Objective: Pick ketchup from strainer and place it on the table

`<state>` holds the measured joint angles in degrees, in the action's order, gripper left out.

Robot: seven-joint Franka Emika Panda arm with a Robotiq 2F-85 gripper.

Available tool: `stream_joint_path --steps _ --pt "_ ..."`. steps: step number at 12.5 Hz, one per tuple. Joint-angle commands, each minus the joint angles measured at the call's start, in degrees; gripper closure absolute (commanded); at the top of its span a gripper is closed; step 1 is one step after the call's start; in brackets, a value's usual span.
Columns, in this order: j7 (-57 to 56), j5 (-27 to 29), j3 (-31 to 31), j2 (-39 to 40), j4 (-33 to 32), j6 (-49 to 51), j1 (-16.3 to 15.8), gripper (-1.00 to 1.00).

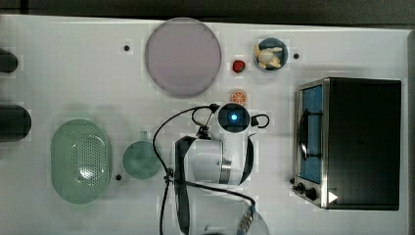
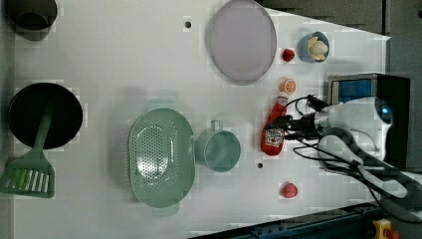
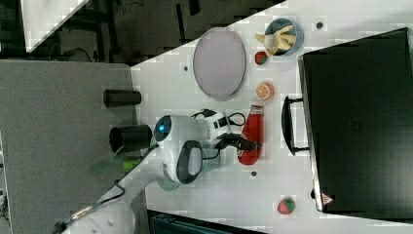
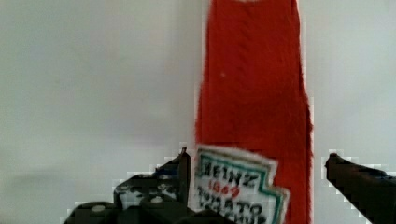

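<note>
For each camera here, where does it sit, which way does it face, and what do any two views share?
Top view: overhead, straight down on the table; arm covers the middle.
Left view: high, looking down; strainer, ketchup lying on the table, arm at the left view's right.
Right view: high, opposite side; toaster oven, arm, ketchup.
Wrist view: behind the open claw, straddling the ketchup.
Left and right views share ketchup, plate.

The top view looked straight down on the table [image 1: 68, 73]. The left and right views looked down obliquely from opposite sides, sharing its middle. The wrist view sat close above the ketchup [image 4: 254, 98].
</note>
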<state>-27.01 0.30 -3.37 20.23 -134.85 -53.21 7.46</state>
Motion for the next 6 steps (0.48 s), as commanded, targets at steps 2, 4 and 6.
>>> stream_joint_path --steps 2,4,6 --pt "5.94 0.56 -0.94 -14.52 9.41 15.05 0.36 -1.0" --pt "9.09 0.57 -0.93 -18.4 14.98 26.74 0.37 -1.0" --pt "12.03 0.57 -0.85 -20.54 21.29 33.89 0.37 -1.0"
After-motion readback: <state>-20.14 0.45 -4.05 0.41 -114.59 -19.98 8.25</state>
